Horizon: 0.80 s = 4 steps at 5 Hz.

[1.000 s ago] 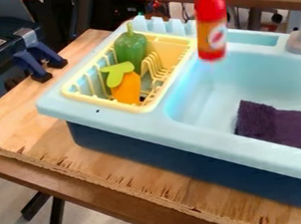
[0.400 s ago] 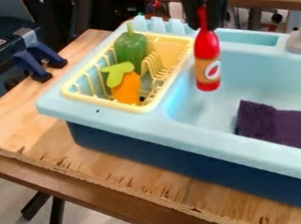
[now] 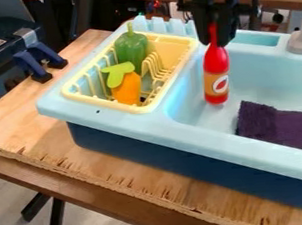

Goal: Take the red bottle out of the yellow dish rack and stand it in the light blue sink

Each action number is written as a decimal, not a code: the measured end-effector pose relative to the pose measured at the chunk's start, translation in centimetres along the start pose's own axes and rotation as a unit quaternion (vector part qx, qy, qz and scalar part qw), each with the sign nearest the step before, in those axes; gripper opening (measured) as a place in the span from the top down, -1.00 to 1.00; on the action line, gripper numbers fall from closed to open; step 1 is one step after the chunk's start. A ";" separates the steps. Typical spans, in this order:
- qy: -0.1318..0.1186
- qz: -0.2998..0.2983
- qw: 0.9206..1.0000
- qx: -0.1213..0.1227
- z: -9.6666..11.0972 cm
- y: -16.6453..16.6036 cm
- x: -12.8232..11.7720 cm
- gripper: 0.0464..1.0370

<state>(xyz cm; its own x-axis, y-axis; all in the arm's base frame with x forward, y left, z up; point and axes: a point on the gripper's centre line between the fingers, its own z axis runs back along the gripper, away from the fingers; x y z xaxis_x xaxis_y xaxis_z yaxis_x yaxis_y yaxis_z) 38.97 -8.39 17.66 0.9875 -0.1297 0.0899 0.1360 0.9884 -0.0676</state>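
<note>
In the camera view, the dish rack, yellow and slatted, serves as the reference. It sits at one end of the light blue sink. The black gripper is located to the right of the rack, above the basin. Its jaws are closed on the narrow neck of the red bottle. The bottle hangs upright with its orange label facing the camera, apart from the rack. Its base is inside the basin outline; contact with the basin floor appears possible but cannot be confirmed from this angle.

The rack contains a green pepper toward its far end and an orange carrot with a lime-green top toward its near end. A dark purple cloth lies in the basin, farther from the rack than the bottle. Two blue clamps are mounted left of the rack, near the wooden tabletop.
</note>
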 end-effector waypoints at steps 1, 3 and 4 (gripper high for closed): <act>0.003 0.007 1.000 -0.011 -0.7 0.7 0.2 0.40; 0.015 0.048 0.998 -0.038 -1.4 1.9 -0.3 -0.37; -0.053 0.066 0.995 -0.054 3.3 1.1 -1.1 -0.90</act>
<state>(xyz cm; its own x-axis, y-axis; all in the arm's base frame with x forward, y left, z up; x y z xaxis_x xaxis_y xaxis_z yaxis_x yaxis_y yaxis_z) 37.82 -6.89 20.72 0.9843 0.0154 0.1761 0.0191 0.9811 -0.1924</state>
